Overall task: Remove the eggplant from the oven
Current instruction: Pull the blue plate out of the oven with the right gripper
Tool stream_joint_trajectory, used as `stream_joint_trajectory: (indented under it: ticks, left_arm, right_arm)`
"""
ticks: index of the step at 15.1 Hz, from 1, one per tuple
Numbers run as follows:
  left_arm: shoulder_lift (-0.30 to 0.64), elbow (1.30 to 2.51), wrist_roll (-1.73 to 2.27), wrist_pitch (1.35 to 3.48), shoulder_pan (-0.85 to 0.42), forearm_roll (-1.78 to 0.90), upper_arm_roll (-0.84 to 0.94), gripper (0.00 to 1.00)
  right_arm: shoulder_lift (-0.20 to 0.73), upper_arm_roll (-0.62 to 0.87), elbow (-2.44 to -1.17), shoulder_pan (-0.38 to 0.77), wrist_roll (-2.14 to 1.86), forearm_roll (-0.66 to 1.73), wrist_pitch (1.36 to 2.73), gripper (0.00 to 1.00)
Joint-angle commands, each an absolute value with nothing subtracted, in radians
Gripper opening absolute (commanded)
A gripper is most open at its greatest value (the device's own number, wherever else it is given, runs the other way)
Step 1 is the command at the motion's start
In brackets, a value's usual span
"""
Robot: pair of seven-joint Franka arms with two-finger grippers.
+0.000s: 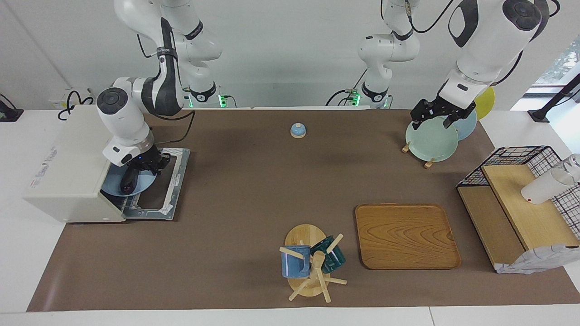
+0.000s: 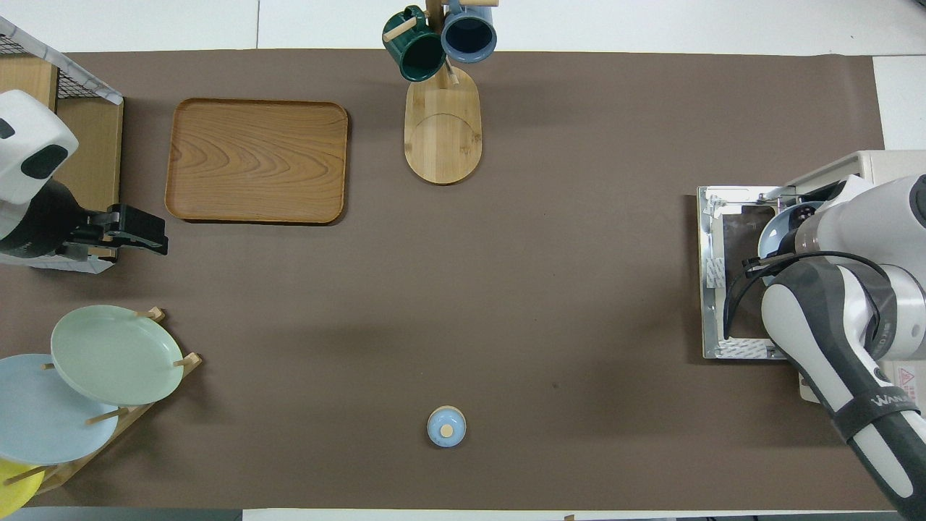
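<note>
The off-white oven (image 1: 68,181) stands at the right arm's end of the table with its door (image 1: 174,181) dropped open flat; it also shows in the overhead view (image 2: 882,163). A light blue plate (image 1: 147,183) sits at the oven's mouth, and the dark eggplant (image 1: 128,182) lies on it. My right gripper (image 1: 144,168) is down at the mouth, right at the eggplant's nearer end. In the overhead view the right arm hides most of the eggplant and the plate. My left gripper (image 1: 432,118) waits open and empty beside the plate rack.
A plate rack with a green plate (image 1: 430,140) and a black wire-and-wood rack (image 1: 521,203) holding a white cup (image 1: 543,188) stand at the left arm's end. A wooden tray (image 1: 405,235), a mug tree (image 1: 312,262) and a small blue bell (image 1: 298,130) stand mid-table.
</note>
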State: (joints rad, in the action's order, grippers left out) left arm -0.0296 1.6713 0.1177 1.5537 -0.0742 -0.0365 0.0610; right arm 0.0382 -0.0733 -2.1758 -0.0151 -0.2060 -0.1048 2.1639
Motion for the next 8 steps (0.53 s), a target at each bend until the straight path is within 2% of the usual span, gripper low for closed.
stream_joint_trajectory:
  ticks: [1,4,8]
  left_arm:
    - [-0.046,1.684,0.117,1.543,-0.063,-0.029,0.071,1.00]
    - [-0.046,1.684,0.117,1.543,-0.063,-0.029,0.071,1.00]
    - [-0.046,1.684,0.117,1.543,-0.063,-0.029,0.071,1.00]
  right_arm:
    - [0.026,-0.057,-2.131,0.033,-0.238,-0.141,2.073,0.00]
    - [0.069,-0.057,-1.953,0.231,-0.134,-0.199,1.874,0.00]
    - [0.080,-0.057,-1.892,0.548,0.180,-0.218,1.819,0.00]
